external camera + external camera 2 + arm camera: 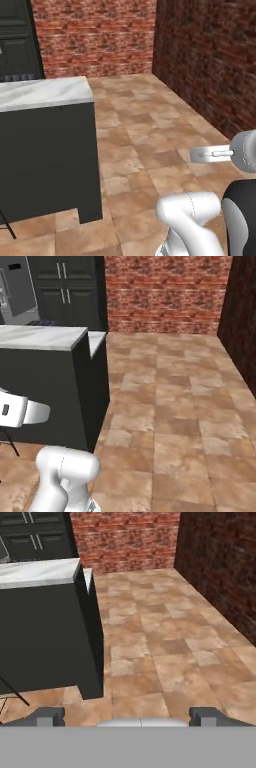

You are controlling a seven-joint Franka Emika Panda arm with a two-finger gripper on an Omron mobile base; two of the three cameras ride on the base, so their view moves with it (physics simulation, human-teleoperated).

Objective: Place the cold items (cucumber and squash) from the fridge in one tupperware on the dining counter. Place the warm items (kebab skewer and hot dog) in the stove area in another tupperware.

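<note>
Dining counter (45, 92), marble-topped, dark-sided, stands on tiled floor (150, 145).

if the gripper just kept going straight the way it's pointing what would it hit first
Probably the tiled floor. The gripper, open, points forward and down over bare tiles, with the dark counter off to one side of that line. The brick wall lies much farther on. Depth is hard to judge.

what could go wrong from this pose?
1. The dark counter island sits close on the base's left; driving forward or turning left could clip its corner.
2. The gripper is open and holding nothing, and no task item is visible, so any reach now would likely be blind.
</note>
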